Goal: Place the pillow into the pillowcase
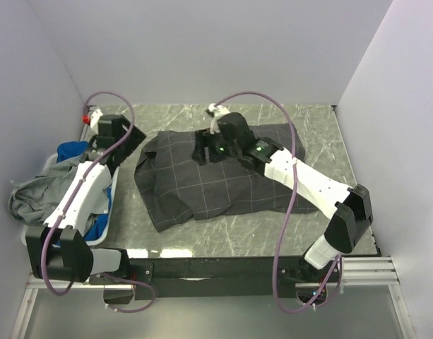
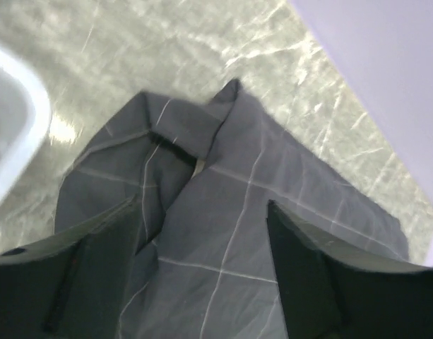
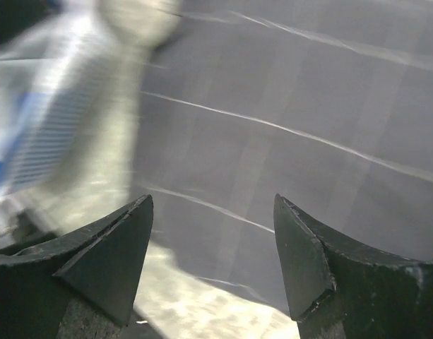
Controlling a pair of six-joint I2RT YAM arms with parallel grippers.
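The task is judged to be nearly or wholly done. The pillowcase (image 1: 202, 183) is seen lying bulked and rumpled on the marble-patterned table (image 1: 273, 226), and no loose pillow is seen anywhere in the overhead view. In the left wrist view only a pale sliver, taken to be the pillow (image 2: 196, 167), is glimpsed in a folded opening just ahead of the fingertips. The pillow is therefore judged to be inside the case. What may be left is the tucking of that opening and the smoothing of the cloth.

The left gripper (image 2: 202, 205) is held above the pillowcase's edge with its jaws spread wide and nothing between them. The checked fabric is seen below and ahead of it, with bare table beyond. A white bin (image 2: 18, 134) is seen off to its left.

The right gripper (image 3: 212, 201) is stretched out over the far middle of the pillowcase, pointing down at the fabric. Its jaws are likewise wide apart and empty. Its wrist view is blurred, so contact with the cloth cannot be judged.
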